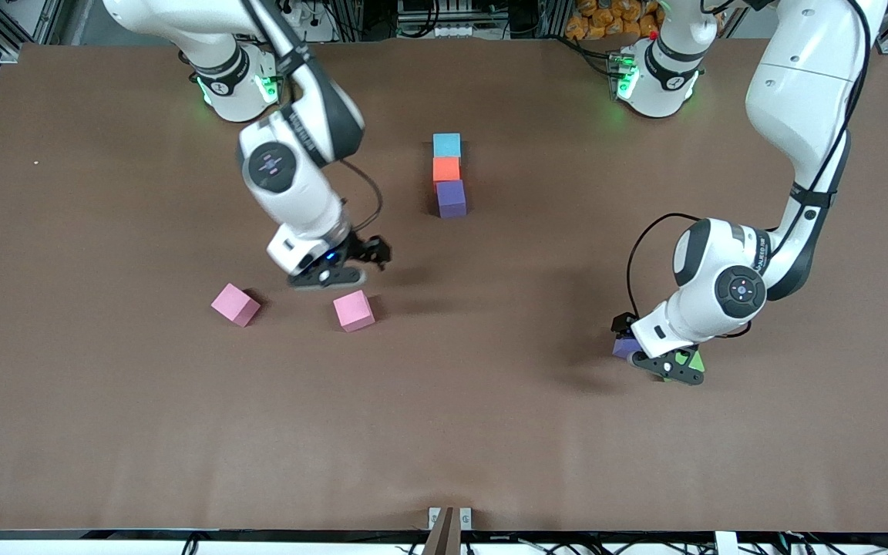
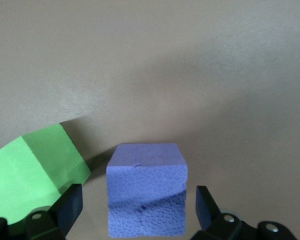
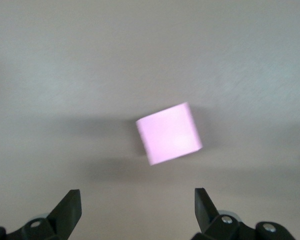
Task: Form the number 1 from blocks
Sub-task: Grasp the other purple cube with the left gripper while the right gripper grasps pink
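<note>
Front view shows the wide brown desk (image 1: 105,432) carrying a short column of small matte foam cubes, the landmark here: a light blue cube (image 1: 447,144), an orange cube (image 1: 446,169) and a purple cube (image 1: 451,198), touching in line.

Nearer the camera than that column, toward the right arm's end, lie two pink foam cubes (image 1: 354,311) (image 1: 235,304), well apart. The right gripper (image 1: 340,271) hovers over the one closer to the column, fingers (image 3: 67,207) spread wide.

Toward the left arm's end, the left gripper (image 1: 664,362) sits low around a second purple foam cube (image 2: 146,196), fingers (image 2: 206,207) apart on either flank, a green foam cube (image 2: 32,175) just beside it.

The pebbled foam looks light and slightly squashy, so a gentle pinch on two flat, parallel faces should hold.
</note>
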{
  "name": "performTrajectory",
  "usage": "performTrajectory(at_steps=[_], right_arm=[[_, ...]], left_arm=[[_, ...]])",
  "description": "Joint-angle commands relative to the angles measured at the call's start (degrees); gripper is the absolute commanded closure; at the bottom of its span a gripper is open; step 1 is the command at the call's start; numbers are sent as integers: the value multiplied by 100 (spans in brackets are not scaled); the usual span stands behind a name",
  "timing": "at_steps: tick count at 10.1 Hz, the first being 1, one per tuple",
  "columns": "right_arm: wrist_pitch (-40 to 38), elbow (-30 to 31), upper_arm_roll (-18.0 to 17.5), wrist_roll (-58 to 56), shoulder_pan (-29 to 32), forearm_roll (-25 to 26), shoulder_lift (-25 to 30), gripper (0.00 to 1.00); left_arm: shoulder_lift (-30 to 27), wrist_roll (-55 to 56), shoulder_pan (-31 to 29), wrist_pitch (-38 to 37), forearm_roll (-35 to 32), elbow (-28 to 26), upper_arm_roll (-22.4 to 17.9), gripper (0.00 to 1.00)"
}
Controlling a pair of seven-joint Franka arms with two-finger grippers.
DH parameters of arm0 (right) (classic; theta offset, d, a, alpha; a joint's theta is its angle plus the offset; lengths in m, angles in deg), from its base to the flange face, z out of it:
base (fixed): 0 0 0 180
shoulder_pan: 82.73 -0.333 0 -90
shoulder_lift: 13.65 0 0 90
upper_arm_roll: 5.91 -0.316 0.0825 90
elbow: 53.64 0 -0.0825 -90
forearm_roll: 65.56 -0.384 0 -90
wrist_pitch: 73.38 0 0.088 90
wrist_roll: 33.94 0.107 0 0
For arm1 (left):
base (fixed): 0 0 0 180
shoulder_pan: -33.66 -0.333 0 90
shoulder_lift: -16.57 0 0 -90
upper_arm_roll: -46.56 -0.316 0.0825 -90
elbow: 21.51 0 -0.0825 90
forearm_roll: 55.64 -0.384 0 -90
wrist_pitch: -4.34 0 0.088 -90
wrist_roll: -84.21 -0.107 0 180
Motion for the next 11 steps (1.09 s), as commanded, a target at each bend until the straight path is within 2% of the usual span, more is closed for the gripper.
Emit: performTrajectory(at_steps=[1,3,4,5,6,7,9,11], right_arm=[[22,-448,-94,-508,139,70,-516,0],[66,-624,-94,-631,139,61,-842,0],[118,-642,-94,-885,156,18,-896,0],[127,-642,-94,-1035,191,-9,-931,0],[136,-651,-94,-1045,200,-9,-975,0],[188,-669,-94,-1054,209,-9,-1001,0],[215,-747,-15,-1054,200,-9,-1098,0],[224,-844,29,-1063,191,-9,-1203,0]], left_arm=[[109,20,111,23,-69,107,-103,0],[153,29,137,23,-61,107,-103,0],[162,20,137,32,-69,107,-103,8],[162,20,137,23,-104,107,-103,39],[162,29,146,23,-105,98,-103,84],[153,46,215,23,-79,72,-103,100],[83,413,364,-29,-52,45,-94,100],[-127,1351,855,-169,-52,10,-94,100]])
